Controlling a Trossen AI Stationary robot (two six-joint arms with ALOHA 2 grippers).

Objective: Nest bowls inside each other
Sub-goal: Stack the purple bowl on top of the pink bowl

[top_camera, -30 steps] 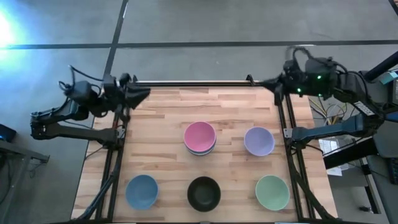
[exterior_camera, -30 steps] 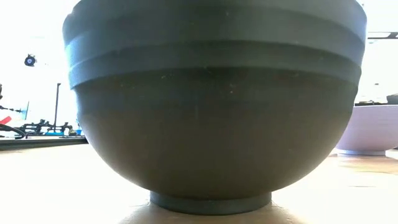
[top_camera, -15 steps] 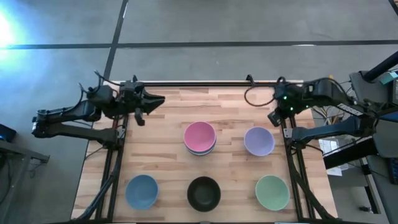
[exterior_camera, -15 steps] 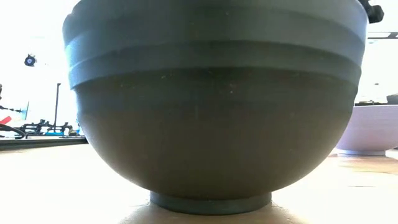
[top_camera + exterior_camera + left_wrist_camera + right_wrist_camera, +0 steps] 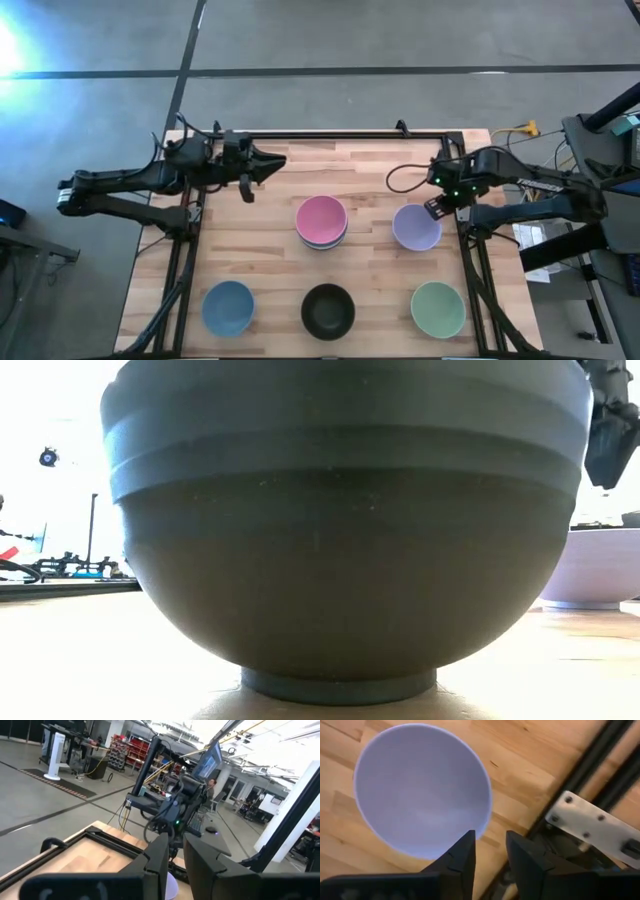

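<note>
Five bowls or stacks stand on the wooden table [image 5: 260, 250]. A pink bowl [image 5: 321, 217] sits nested in a pale bowl at the middle. A lavender bowl [image 5: 414, 229] stands to its right. Blue [image 5: 228, 307], black [image 5: 328, 310] and pale green [image 5: 438, 309] bowls line the near edge. My right gripper [image 5: 490, 855] points down, open, over the lavender bowl's rim [image 5: 482, 822] on its far right side, one finger on either side, touching nothing. My left gripper [image 5: 268, 163] reaches level over the far left of the table, its fingers [image 5: 159, 857] a narrow gap apart and empty.
Dark frame rails [image 5: 464, 250] run along the table's left, right and far sides; the right rail lies just beside the lavender bowl. In the low view the black bowl [image 5: 340, 540] fills most of the picture, with my right gripper [image 5: 610, 430] above the lavender bowl [image 5: 600, 570].
My right gripper has come down from high over the table's far right corner toward the lavender bowl and has tipped over, pointing down now. My left gripper has gone toward the table's right edge along the far side, staying about level.
</note>
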